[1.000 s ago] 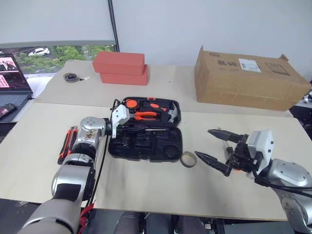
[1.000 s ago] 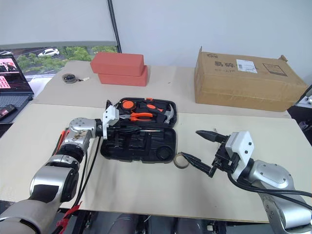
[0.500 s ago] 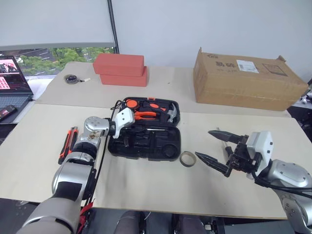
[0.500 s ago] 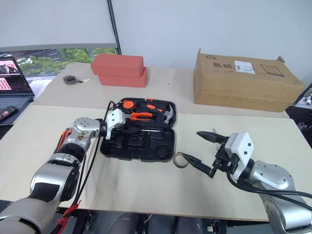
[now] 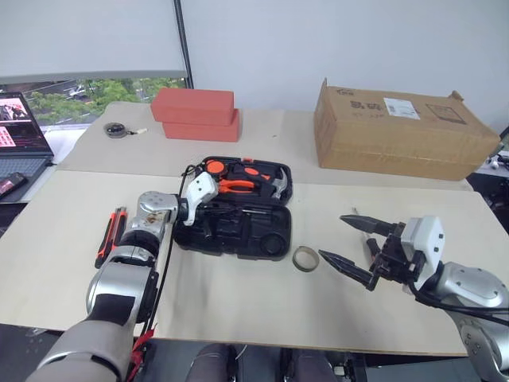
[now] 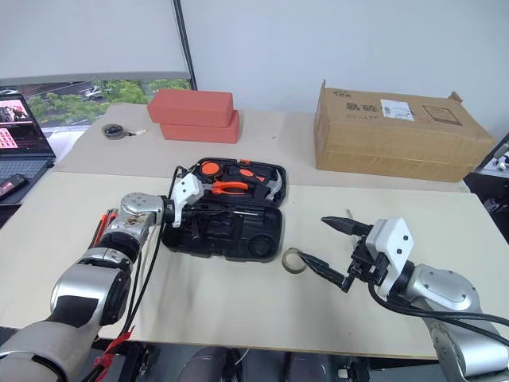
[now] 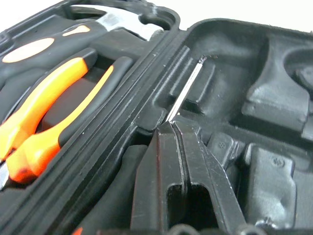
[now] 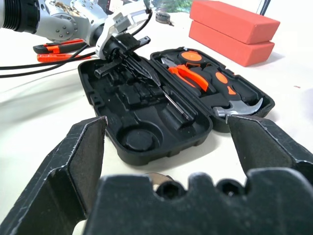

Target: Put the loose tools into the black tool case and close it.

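Gripping a screwdriver (image 7: 185, 91) in closed left gripper (image 7: 172, 128) inside the open black tool case (image 5: 270, 247); right gripper (image 5: 348, 239) spread wide beside tape ring (image 5: 305, 258) on counter (image 5: 238, 294).

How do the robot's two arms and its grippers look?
Both arms are rounded silver-grey metal segments with black joints and black cables alongside. The left gripper has a white housing; the right gripper has a white block and two pointed black fingers.
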Motion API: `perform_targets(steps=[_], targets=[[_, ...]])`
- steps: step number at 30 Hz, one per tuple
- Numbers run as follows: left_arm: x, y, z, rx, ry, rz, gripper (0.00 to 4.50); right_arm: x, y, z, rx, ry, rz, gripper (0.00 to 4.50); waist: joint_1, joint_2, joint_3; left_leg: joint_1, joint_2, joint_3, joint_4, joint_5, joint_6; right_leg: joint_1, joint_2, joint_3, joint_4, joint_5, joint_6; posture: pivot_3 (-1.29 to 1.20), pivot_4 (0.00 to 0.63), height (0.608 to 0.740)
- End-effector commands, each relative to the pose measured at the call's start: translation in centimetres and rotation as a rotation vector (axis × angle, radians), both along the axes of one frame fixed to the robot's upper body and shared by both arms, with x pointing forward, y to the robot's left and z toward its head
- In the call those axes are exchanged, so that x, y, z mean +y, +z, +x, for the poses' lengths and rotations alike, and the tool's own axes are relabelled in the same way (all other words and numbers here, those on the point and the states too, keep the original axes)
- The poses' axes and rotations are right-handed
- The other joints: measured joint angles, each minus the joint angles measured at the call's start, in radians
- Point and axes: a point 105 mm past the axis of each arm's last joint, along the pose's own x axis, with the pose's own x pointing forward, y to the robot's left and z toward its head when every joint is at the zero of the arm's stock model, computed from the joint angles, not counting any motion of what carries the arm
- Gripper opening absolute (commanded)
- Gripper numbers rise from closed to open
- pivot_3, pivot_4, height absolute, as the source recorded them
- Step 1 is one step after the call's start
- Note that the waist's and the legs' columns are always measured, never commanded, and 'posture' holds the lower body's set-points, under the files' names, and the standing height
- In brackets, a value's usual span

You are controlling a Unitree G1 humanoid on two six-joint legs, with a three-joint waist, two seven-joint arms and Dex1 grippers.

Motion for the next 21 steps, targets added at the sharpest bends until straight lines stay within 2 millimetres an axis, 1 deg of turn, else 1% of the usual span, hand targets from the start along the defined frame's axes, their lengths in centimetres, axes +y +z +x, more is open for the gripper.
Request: perform_targets(steps=[1, 3, 4, 6, 7, 10, 13, 14, 15, 16, 17, 20, 21], targets=[[-0.5, 5.4, 0.2, -0.093, -0.069, -0.196, 0.02, -1.6, -0.1, 0.9, -0.021, -0.127, -0.075, 4.5, 0.0, 0.0, 0.0, -0.001, 0.0, 0.0, 0.0, 0.0, 0.0, -0.001, 0.002, 0.0, 0.0, 0.0, 0.0, 0.0, 0.15, 0.712], [-0.7, 6.6, -0.2, -0.116, -0.117, -0.23, 0.02, -2.9, -0.6, 1.7, -0.003, -0.219, -0.1, 4.5, 0.001, 0.0, 0.0, -0.003, -0.001, 0.001, 0.0, 0.0, 0.002, -0.003, 0.003, 0.001, -0.001, 0.0, 0.0, 0.0, 0.15, 0.712], [-0.7, 7.4, -0.4, -0.119, -0.138, -0.252, 0.26, -3.8, -1.0, 2.2, 0.01, -0.284, -0.121, 4.5, 0.002, 0.0, 0.0, -0.006, -0.001, 0.001, 0.0, 0.003, 0.008, -0.004, 0.003, 0.001, 0.0, 0.0, 0.0, 0.0, 0.15, 0.712], [-0.9, 8.9, -1.1, -0.122, -0.2, -0.285, 0.7, -5.6, -1.9, 2.9, 0.057, -0.402, -0.151, 4.5, 0.004, 0.0, 0.0, -0.008, -0.003, 0.002, 0.0, 0.004, 0.01, -0.007, 0.003, 0.001, 0.0, 0.0, 0.0, 0.0, 0.15, 0.712], [-1.0, 9.5, -1.5, -0.127, -0.23, -0.29, 1.11, -6.3, -2.3, 3.1, 0.087, -0.449, -0.156, 4.5, 0.003, 0.0, 0.0, -0.008, -0.003, 0.002, 0.0, 0.004, 0.01, -0.007, 0.003, 0.002, 0.0, -0.001, 0.0, 0.0, 0.15, 0.712], [-1.2, 10.5, -2.5, -0.123, -0.284, -0.29, 2.18, -7.4, -3.5, 3.1, 0.174, -0.528, -0.174, 4.5, 0.001, 0.0, 0.0, -0.009, -0.003, 0.003, 0.0, 0.004, 0.009, -0.008, 0.003, 0.002, 0.0, -0.001, 0.001, 0.0, 0.15, 0.712], [-1.4, 11.7, -5.0, -0.091, -0.405, -0.24, 3.32, -9.4, -5.7, 2.7, 0.332, -0.673, -0.169, 4.5, -0.003, 0.0, 0.0, -0.009, -0.002, 0.003, 0.0, 0.004, 0.01, -0.008, 0.004, 0.003, 0.0, -0.001, 0.001, 0.0, 0.15, 0.712], [-1.4, 11.7, -5.8, -0.082, -0.444, -0.205, 3.75, -9.7, -6.4, 2.5, 0.387, -0.7, -0.164, 4.5, -0.005, 0.0, 0.0, -0.009, -0.002, 0.003, 0.0, 0.004, 0.009, -0.008, 0.004, 0.003, 0.0, -0.001, 0.001, 0.0, 0.15, 0.712], [-1.4, 11.7, -6.8, -0.071, -0.479, -0.173, 3.91, -9.9, -7.0, 2.2, 0.44, -0.711, -0.157, 4.5, -0.006, 0.0, 0.0, -0.008, -0.002, 0.003, 0.0, 0.004, 0.009, -0.008, 0.005, 0.003, 0.001, -0.001, 0.001, 0.0, 0.15, 0.712], [-1.4, 11.7, -7.6, -0.057, -0.507, -0.147, 4.31, -10.0, -7.3, 2.0, 0.482, -0.725, -0.149, 4.5, -0.007, 0.0, 0.0, -0.008, -0.001, 0.003, 0.0, 0.005, 0.009, -0.009, 0.005, 0.004, 0.001, -0.001, 0.0, 0.0, 0.15, 0.712], [-1.3, 11.6, -8.3, -0.056, -0.533, -0.116, 4.45, -10.3, -7.7, 1.9, 0.513, -0.757, -0.144, 4.5, -0.007, 0.001, 0.0, -0.008, -0.001, 0.002, -0.001, 0.005, 0.008, -0.009, 0.005, 0.004, 0.001, -0.001, 0.0, 0.0, 0.15, 0.712], [-1.2, 11.1, -9.8, -0.054, -0.592, -0.024, 4.45, -10.8, -8.2, 1.9, 0.56, -0.802, -0.151, 4.5, -0.007, 0.001, 0.0, -0.006, 0.0, 0.002, -0.001, 0.003, 0.003, -0.008, 0.005, 0.004, 0.002, -0.002, 0.0, 0.0, 0.15, 0.712], [-1.2, 10.9, -10.2, -0.053, -0.606, 0.002, 4.45, -10.8, -8.2, 2.0, 0.565, -0.809, -0.148, 4.5, -0.007, 0.001, 0.0, -0.005, 0.0, 0.001, -0.001, 0.001, -0.001, -0.007, 0.005, 0.004, 0.002, -0.002, -0.001, 0.0, 0.15, 0.712]])
